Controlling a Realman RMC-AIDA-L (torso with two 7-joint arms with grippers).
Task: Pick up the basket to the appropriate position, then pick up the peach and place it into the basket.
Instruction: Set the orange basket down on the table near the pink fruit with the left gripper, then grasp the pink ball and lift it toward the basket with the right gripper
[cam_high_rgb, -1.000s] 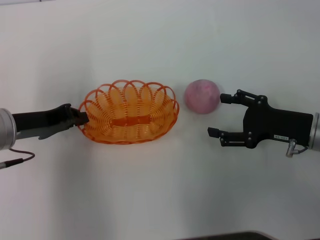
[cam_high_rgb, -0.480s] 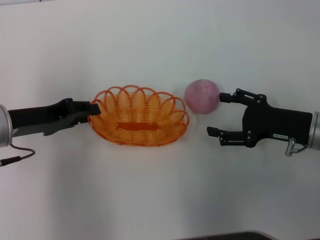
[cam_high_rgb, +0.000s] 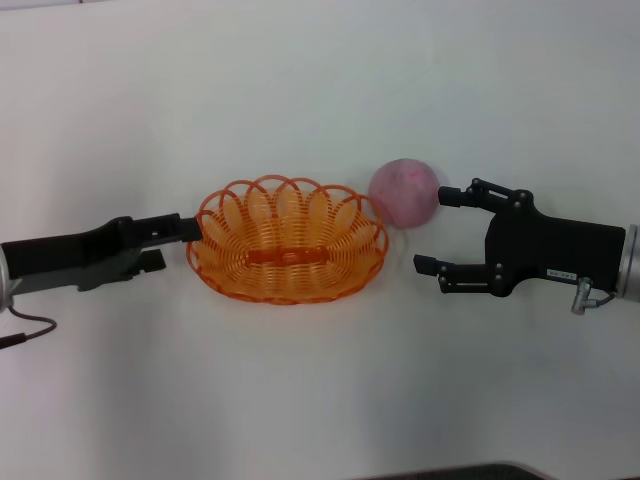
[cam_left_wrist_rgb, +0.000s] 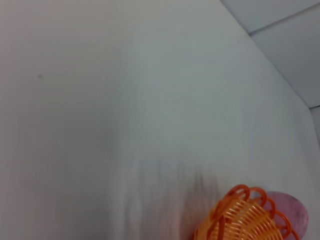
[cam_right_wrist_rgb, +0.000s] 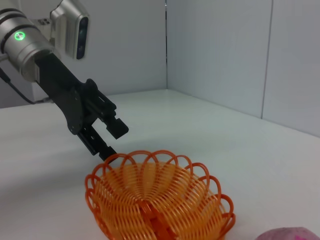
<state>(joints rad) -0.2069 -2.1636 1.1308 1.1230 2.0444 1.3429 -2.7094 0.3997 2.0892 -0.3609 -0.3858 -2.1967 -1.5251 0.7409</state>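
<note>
The orange wire basket (cam_high_rgb: 290, 296) sits on the white table at centre, its right rim close to the pink peach (cam_high_rgb: 404, 192). My left gripper (cam_high_rgb: 172, 243) is at the basket's left rim, open, with one finger (cam_high_rgb: 186, 227) by the rim and the other lower and back. The right wrist view shows that left gripper (cam_right_wrist_rgb: 111, 139) spread apart just above the basket (cam_right_wrist_rgb: 155, 200). My right gripper (cam_high_rgb: 432, 230) hangs open to the right of the peach, its far fingertip nearly touching the fruit. The left wrist view catches only the basket's edge (cam_left_wrist_rgb: 242, 215) and the peach (cam_left_wrist_rgb: 296, 215).
White tabletop (cam_high_rgb: 300, 400) all around. Grey partition walls (cam_right_wrist_rgb: 220, 50) stand behind the table. A cable (cam_high_rgb: 25, 330) trails from the left arm. A dark edge (cam_high_rgb: 450, 470) runs along the table's front.
The left gripper carried the basket rightward toward the peach, then opened and let go of the rim. The right arm and the peach have not moved.
</note>
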